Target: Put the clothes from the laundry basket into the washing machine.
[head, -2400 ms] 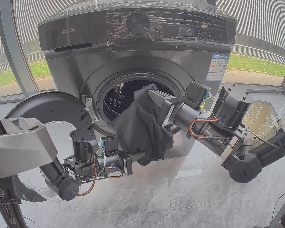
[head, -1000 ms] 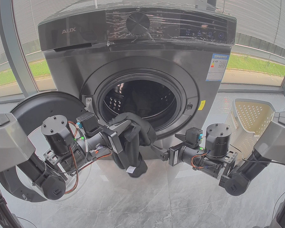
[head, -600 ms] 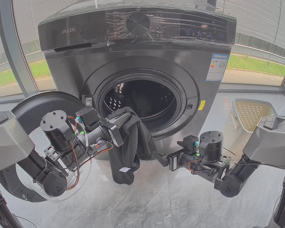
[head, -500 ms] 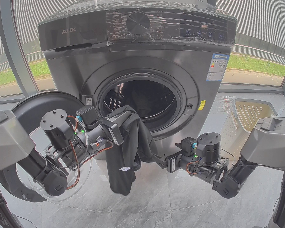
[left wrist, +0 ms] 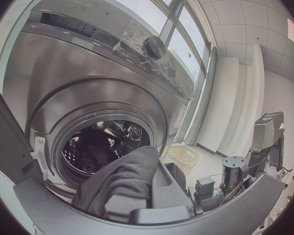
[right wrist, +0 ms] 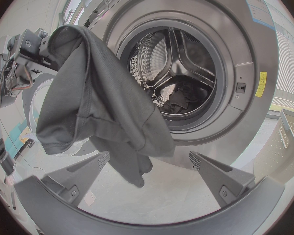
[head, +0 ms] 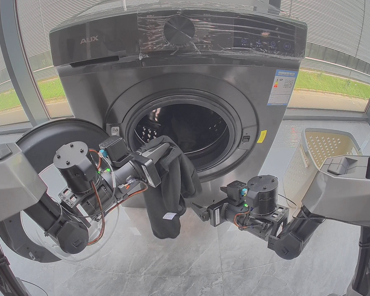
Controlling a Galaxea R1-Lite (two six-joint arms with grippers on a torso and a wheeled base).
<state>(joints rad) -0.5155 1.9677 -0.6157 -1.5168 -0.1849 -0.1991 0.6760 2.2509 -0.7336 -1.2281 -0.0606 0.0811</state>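
Observation:
A black garment (head: 168,194) hangs from my left gripper (head: 163,149), which is shut on its top fold just in front of the lower left rim of the washing machine's drum opening (head: 181,130). The garment (left wrist: 127,177) covers the left fingers. More dark clothes (right wrist: 179,98) lie inside the drum. My right gripper (head: 195,209) is open and low, below the drum opening and just right of the hanging cloth. Its two fingers (right wrist: 219,173) stand wide apart with nothing gripped, and the garment (right wrist: 98,98) hangs beyond them. The cream laundry basket (head: 324,153) stands right of the machine.
The round washer door (head: 57,140) is swung open to the left, behind my left arm. Grey tiled floor (head: 218,264) lies in front of the machine. Tall windows (head: 12,62) stand behind it. The basket's wall (right wrist: 284,147) is close to my right arm.
The garment passed from my right gripper at the drum opening to my left gripper. The right arm dropped low and drifted left. The cloth's hanging end swung down, then rose a little.

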